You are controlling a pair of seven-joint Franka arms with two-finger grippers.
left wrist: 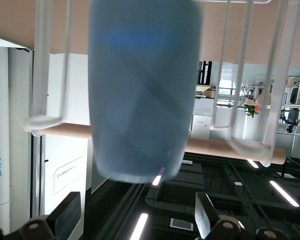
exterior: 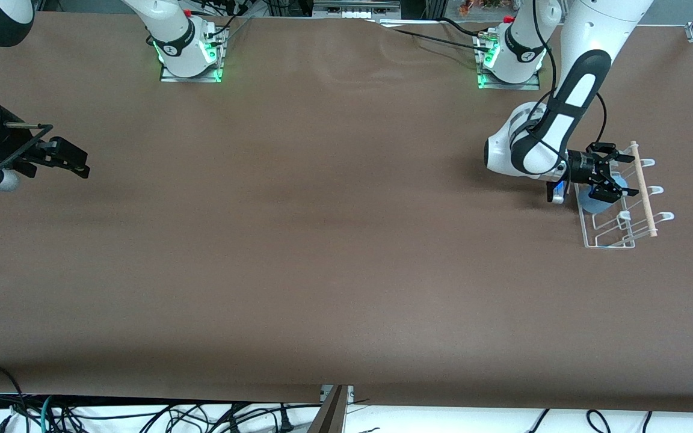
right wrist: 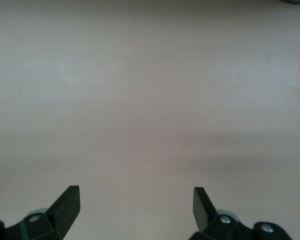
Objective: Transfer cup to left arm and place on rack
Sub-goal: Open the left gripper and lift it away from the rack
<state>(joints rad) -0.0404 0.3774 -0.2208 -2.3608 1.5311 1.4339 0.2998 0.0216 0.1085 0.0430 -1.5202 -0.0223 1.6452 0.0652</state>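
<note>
Front view: brown table [exterior: 298,240], both pincers wide, cup [exterior: 598,201] on rack [exterior: 620,231]

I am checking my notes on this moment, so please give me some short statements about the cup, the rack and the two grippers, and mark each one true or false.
1. The small light-blue plastic cup sits in the white wire rack with the wooden dowel handle. True.
2. The left gripper is shut on the cup. False: its fingers are open, and the left wrist view shows the cup apart from them.
3. The right gripper holds the cup. False: it is open and holds nothing, over bare table toward the right arm's end.
4. The rack stands toward the left arm's end of the brown table. True.
5. The cup lies on the table beside the rack. False: it is among the rack's wires.
</note>
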